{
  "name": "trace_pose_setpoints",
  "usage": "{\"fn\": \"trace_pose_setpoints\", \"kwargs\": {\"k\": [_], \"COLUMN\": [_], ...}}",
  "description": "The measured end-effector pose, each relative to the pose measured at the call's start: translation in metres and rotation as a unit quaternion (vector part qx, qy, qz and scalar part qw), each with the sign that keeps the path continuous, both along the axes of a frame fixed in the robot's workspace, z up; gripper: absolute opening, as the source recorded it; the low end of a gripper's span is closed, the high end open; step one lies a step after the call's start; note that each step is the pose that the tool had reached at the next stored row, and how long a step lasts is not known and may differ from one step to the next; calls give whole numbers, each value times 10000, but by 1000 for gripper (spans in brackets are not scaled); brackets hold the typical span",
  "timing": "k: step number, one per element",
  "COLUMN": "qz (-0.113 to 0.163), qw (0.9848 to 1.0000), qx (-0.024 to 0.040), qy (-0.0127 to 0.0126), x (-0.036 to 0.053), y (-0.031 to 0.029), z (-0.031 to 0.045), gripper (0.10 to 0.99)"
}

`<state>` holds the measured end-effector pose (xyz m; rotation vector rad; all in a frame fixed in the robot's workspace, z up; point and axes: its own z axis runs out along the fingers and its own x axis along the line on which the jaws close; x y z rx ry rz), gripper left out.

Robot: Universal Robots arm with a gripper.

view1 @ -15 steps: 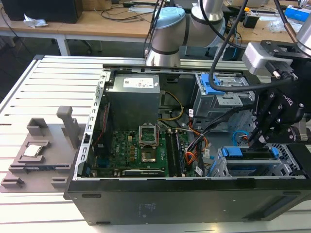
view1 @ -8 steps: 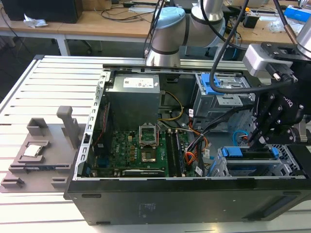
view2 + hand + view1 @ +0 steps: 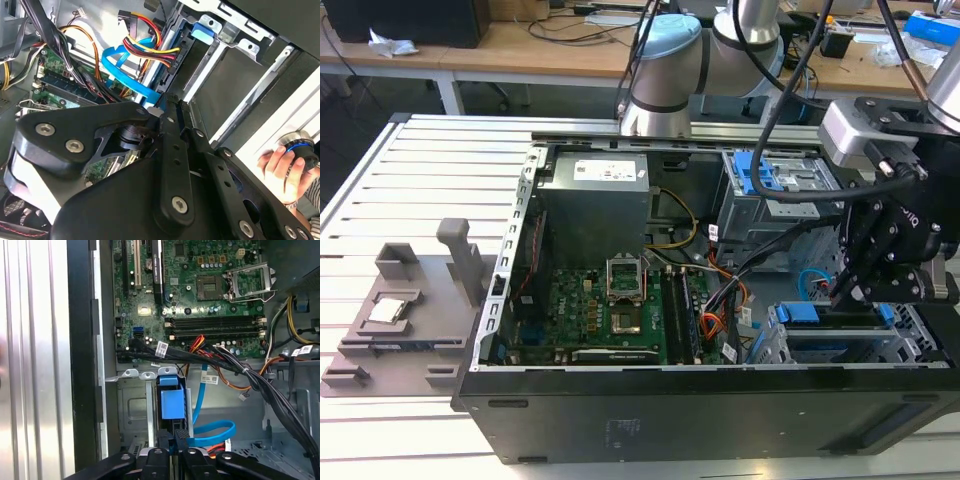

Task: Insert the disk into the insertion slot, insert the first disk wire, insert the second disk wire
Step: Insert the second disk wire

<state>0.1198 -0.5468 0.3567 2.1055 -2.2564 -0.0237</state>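
Gripper over the drive cage inside the open computer case

Exterior view: the gripper (image 3: 850,292) hangs just above the disk (image 3: 825,315) sitting in the insertion slot (image 3: 840,345); second wrist view: the second disk wire (image 3: 120,67) loops beside the cage, a hand (image 3: 280,172) grips a knob; first wrist view: jaws nearly closed at the end of the blue disk wire.

Perforated sheet-metal insertion slot (image 3: 840,345), blue-plastic-framed disk (image 3: 171,402).
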Motion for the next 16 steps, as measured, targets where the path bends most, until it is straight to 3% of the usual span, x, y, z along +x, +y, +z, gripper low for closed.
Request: {"fn": "trace_pose_setpoints", "kwargs": {"k": [4,16], "qz": [0,7], "qw": [10000,10000], "qx": [0,4], "qy": [0,1], "x": [15,101], "y": [6,114], "z": [-22,-106], "gripper": [165,165]}}
